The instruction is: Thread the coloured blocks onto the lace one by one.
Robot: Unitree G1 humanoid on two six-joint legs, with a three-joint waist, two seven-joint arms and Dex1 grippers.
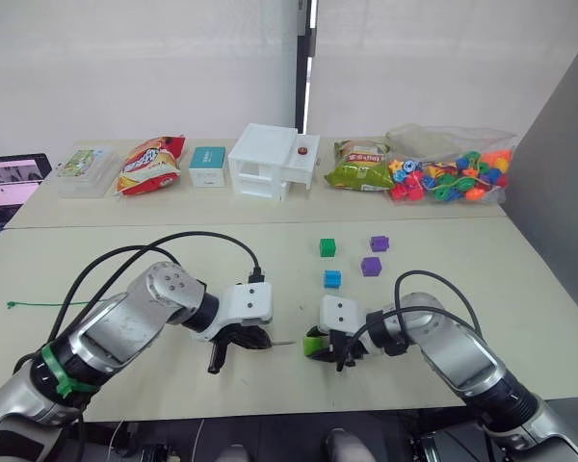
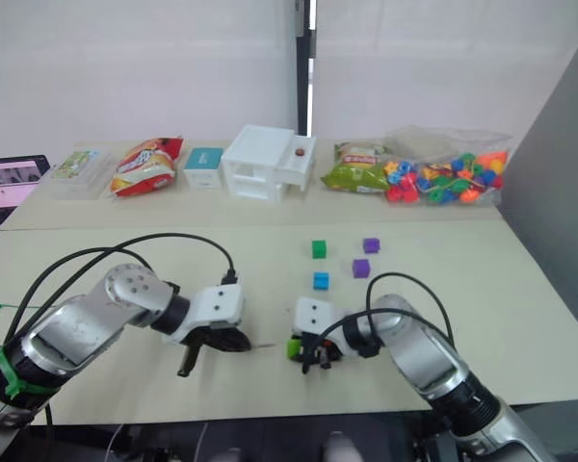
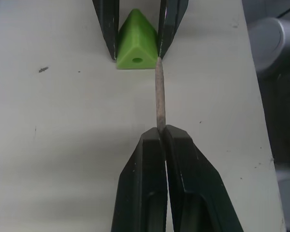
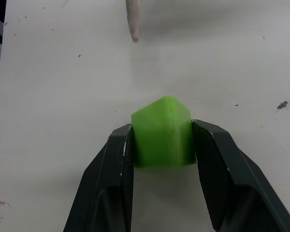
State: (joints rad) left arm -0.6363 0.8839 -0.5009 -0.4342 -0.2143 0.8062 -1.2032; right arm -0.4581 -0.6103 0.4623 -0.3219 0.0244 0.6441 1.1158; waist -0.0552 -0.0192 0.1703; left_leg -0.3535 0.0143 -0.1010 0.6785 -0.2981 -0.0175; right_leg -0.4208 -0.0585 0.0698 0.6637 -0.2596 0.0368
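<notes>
Left wrist view is showing the left end effector (image 3: 160, 133) pinching the lace's stiff tip (image 3: 160, 94), its long axis running just beside the hole of the lime green block (image 3: 136, 48) clamped in the right end effector (image 4: 162, 140).

Along the far table edge, left to right: dark tablet (image 1: 10, 183) with lit screen; clear plastic box (image 1: 83, 169); red snack bag (image 1: 151, 164); small teal-and-white carton (image 1: 208, 166); white drawer unit (image 1: 273, 161); green snack bag (image 1: 360, 166); clear bag of mixed bright beads (image 1: 450, 166). All resting on pale tabletop (image 1: 135, 241).
</notes>
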